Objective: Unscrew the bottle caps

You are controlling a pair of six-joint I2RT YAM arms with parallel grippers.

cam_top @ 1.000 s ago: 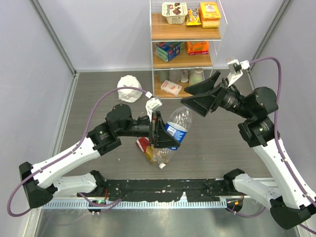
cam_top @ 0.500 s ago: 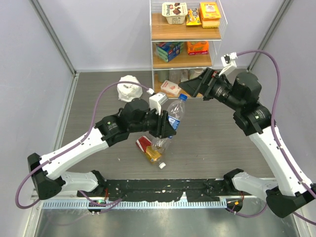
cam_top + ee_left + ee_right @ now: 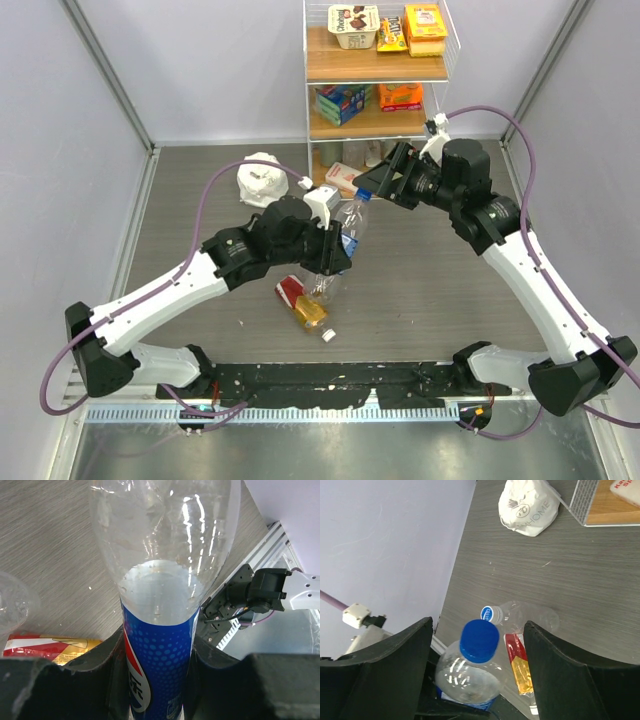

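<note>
The blue cap (image 3: 479, 640) is seated on its bottle (image 3: 160, 540), held tilted over the worktop (image 3: 430, 290) by the left end effector (image 3: 330, 258), clamped on the label (image 3: 152, 680). The right end effector (image 3: 383, 186) is spread wide, just short of the cap (no contact visible). Step in hand: approach. Next move likely: centre, close on the cap, twist.

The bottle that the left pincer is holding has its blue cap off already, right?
Not quite. The blue cap is still on the bottle, not off. The right wrist view shows it sitting on the neck. The rest is right: the left pincer is holding the bottle.
</note>
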